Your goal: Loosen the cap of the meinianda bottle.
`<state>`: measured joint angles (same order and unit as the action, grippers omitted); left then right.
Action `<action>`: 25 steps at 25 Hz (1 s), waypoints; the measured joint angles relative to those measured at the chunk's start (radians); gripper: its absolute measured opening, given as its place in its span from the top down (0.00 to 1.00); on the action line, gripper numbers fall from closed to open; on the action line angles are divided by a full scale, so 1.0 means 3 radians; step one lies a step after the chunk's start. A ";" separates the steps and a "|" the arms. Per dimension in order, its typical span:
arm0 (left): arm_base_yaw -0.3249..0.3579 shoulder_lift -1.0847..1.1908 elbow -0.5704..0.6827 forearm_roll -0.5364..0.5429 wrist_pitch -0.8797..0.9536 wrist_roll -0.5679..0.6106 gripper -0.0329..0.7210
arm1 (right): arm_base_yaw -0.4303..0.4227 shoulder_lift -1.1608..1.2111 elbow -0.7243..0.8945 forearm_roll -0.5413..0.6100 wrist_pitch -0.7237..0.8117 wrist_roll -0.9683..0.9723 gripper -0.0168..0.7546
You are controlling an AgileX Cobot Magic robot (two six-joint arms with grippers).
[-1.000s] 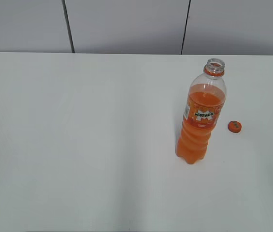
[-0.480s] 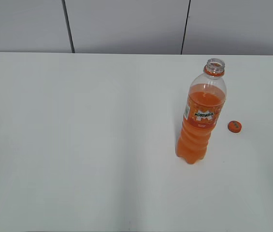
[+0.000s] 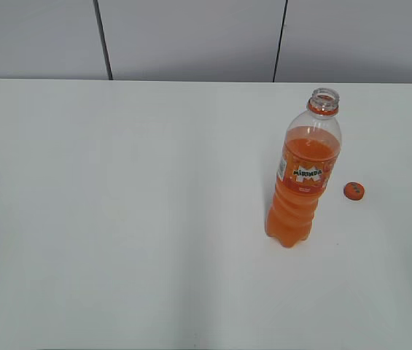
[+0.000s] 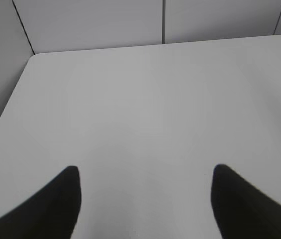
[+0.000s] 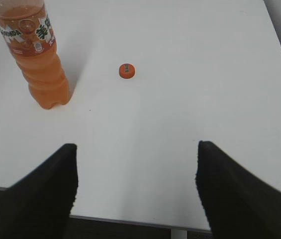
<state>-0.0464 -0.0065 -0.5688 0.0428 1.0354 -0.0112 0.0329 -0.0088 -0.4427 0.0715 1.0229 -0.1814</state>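
Observation:
The meinianda bottle (image 3: 302, 182) stands upright on the right part of the white table, its neck open with no cap on it. It also shows in the right wrist view (image 5: 35, 55) at the top left. The small orange cap (image 3: 354, 191) lies flat on the table to the right of the bottle; it also shows in the right wrist view (image 5: 127, 70). My right gripper (image 5: 136, 149) is open and empty, back at the table's near edge, well short of cap and bottle. My left gripper (image 4: 145, 172) is open and empty over bare table. Neither gripper shows in the exterior view.
The white table (image 3: 133, 219) runs to a grey panelled wall (image 3: 191, 36) at the back. Its near edge (image 5: 130, 219) shows under my right gripper, and its left corner (image 4: 33, 55) shows in the left wrist view.

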 joint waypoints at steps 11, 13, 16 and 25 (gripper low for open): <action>0.0000 0.0000 0.0000 0.0000 0.0000 0.0000 0.29 | 0.0000 0.0000 0.0000 0.0000 0.0000 0.0000 0.26; 0.0000 0.0000 0.0000 0.0000 0.0000 0.0000 0.29 | 0.0000 0.0000 0.0000 0.0000 0.0000 0.0000 0.26; 0.0000 0.0000 0.0000 0.0000 0.0000 0.0000 0.29 | 0.0000 0.0000 0.0000 0.0000 0.0000 0.0000 0.26; 0.0000 0.0000 0.0000 0.0000 0.0000 0.0000 0.29 | 0.0000 0.0000 0.0000 0.0000 0.0000 0.0000 0.26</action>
<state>-0.0464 -0.0065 -0.5688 0.0428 1.0354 -0.0112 0.0329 -0.0088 -0.4427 0.0715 1.0229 -0.1814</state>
